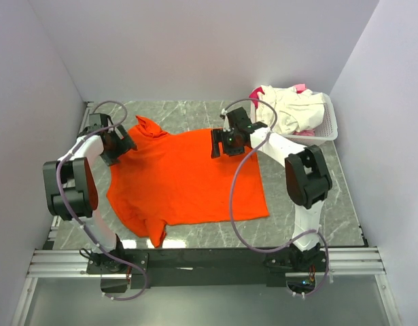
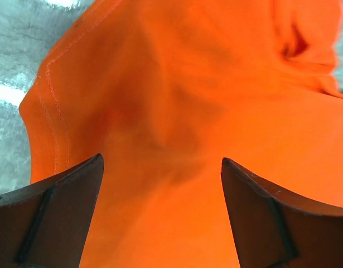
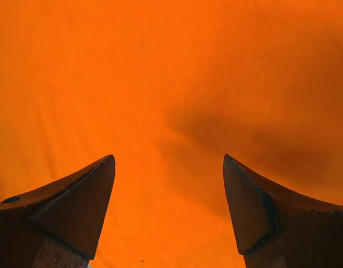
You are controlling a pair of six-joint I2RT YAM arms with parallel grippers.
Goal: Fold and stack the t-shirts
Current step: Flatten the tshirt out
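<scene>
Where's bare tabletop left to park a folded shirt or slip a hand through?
Free: marble strip between orange t-shirt and back wall; near strip between shirt and rail; patch right of the right arm, nearer than the basket. Crowded: left edge under the left arm, far-right corner at the basket.

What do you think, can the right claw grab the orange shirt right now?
Probably yes. The right claw is open, low over the orange t-shirt. The cloth fills the claw's own view, and nothing shows between the two, so the way down looks free.
</scene>
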